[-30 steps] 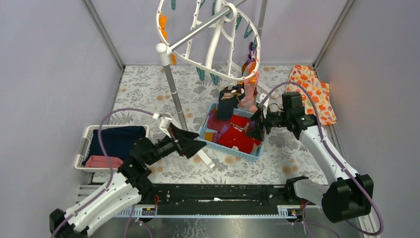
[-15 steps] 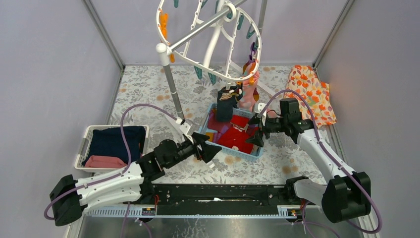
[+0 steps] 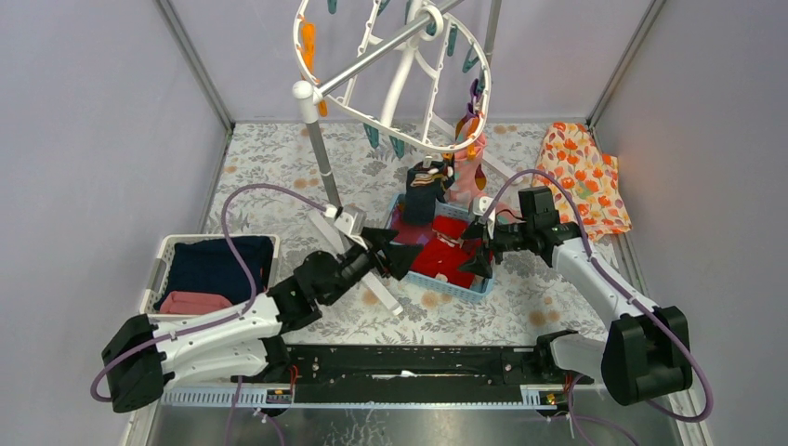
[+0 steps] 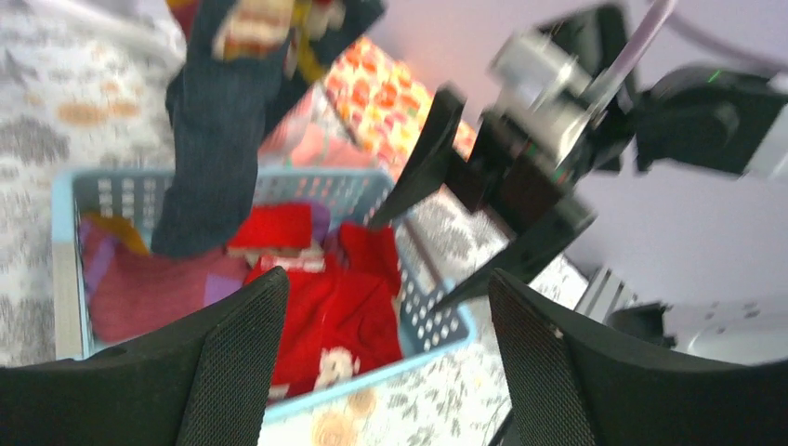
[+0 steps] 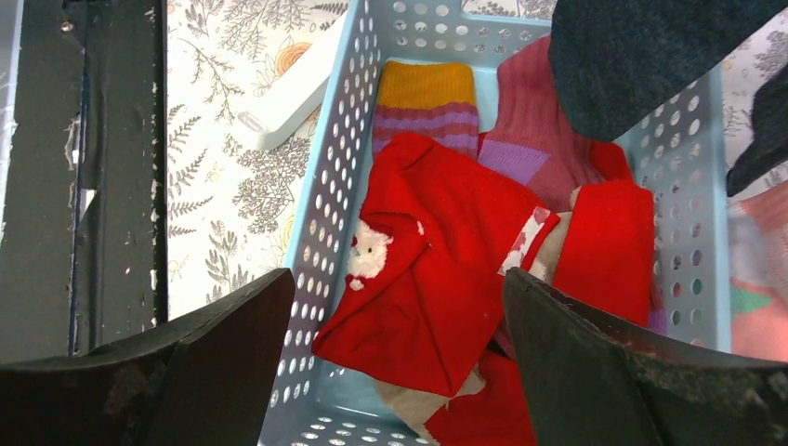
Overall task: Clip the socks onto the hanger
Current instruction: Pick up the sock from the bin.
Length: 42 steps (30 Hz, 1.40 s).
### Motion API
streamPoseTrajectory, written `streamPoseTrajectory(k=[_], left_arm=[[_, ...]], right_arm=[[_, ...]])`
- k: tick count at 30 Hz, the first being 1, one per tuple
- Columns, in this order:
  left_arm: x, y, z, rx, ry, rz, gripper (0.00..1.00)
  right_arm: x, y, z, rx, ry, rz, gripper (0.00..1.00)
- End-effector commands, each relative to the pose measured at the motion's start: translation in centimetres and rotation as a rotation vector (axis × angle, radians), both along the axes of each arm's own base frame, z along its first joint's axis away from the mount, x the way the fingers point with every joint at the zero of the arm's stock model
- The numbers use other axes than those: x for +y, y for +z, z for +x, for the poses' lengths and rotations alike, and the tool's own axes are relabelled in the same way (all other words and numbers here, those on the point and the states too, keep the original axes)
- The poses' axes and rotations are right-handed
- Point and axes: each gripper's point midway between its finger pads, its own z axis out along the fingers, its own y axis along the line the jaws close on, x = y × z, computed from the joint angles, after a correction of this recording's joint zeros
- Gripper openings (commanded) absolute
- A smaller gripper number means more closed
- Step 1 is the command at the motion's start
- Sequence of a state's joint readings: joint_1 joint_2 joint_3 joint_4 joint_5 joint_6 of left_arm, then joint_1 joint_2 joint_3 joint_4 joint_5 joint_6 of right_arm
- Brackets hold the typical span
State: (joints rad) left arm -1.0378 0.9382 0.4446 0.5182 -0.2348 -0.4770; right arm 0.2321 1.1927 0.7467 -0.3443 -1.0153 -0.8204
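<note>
The light blue basket (image 3: 444, 287) stands in the middle of the floral-patterned counter (image 3: 269, 167). It holds the loose socks (image 3: 446, 260), mostly bright red ones. In the right wrist view, an orange-and-purple striped sock (image 5: 427, 102) and a maroon sock (image 5: 539, 111) lie at one end of the basket, touching the red pile.

The hanger (image 3: 405, 84) hangs tilted from the grey-poled rack stand (image 3: 325, 177), above the far side of the basket. A navy sock (image 3: 426, 195) and a pink sock (image 3: 465, 181) dangle from the hanger's right, lower rim. The navy sock's end reaches down to the basket's far wall.

The left gripper (image 3: 395, 247) is at the basket's left rim, pointing right. Its jaws are spread wide with nothing between them. Its wrist camera looks across the red socks toward the right gripper (image 4: 465, 209).

The right gripper (image 3: 477, 249) hovers over the basket's right end and faces the left one. It too is released and grasps nothing, and the red pile lies below the gap between its jaws. The two grippers are near each other but apart.

An orange floral cloth (image 3: 585, 172) lies at the far right of the counter. A white basket (image 3: 153, 279) with navy and pink cloth sits at the near left.
</note>
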Motion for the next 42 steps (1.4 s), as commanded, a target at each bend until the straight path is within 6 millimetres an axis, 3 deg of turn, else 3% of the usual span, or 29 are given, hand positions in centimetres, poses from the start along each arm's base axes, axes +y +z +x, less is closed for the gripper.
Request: streamPoseTrajectory(k=[1,8,11,15,19,27,31,35,38,40,42], left_arm=[[0.6,6.6,1.8,-0.129,0.102,-0.051,0.82],[0.1,10.0,2.9,-0.137,0.129,0.025,0.84],[-0.6,9.6,2.5,-0.147,0.080,0.084,0.85],[-1.1,8.1,1.4,-0.131,0.007,0.112,0.86],[-1.1,6.0,0.4,-0.090,-0.040,0.113,0.86],[-0.7,1.4,-1.0,-0.016,-0.084,0.110,0.86],[-0.3,0.1,-1.7,0.017,-0.099,0.097,0.86],[0.2,-0.7,-2.2,0.035,-0.101,0.076,0.86],[0.5,-1.0,-2.6,0.047,-0.107,0.050,0.86],[0.4,-1.1,-2.9,0.063,-0.120,0.027,0.86],[0.2,-1.1,-3.3,0.075,-0.145,0.004,0.86]], right_arm=[[0.5,0.6,-0.4,-0.030,0.046,0.013,0.90],[0.6,1.0,-0.2,-0.083,0.050,0.014,0.89],[1.1,1.0,-0.5,-0.219,0.140,-0.011,0.90],[1.3,0.3,0.7,-0.349,0.252,-0.068,0.87],[1.2,-2.0,1.6,-0.385,0.355,-0.153,0.72],[2.9,-5.4,2.8,-0.401,0.340,-0.270,0.62],[3.1,-6.9,3.3,-0.370,0.340,-0.328,0.52],[2.8,-7.8,2.4,-0.335,0.371,-0.348,0.40],[2.8,-7.0,1.9,-0.319,0.379,-0.337,0.20],[3.1,-4.9,1.9,-0.312,0.344,-0.309,0.06],[3.4,-2.2,2.0,-0.333,0.308,-0.278,0.00]])
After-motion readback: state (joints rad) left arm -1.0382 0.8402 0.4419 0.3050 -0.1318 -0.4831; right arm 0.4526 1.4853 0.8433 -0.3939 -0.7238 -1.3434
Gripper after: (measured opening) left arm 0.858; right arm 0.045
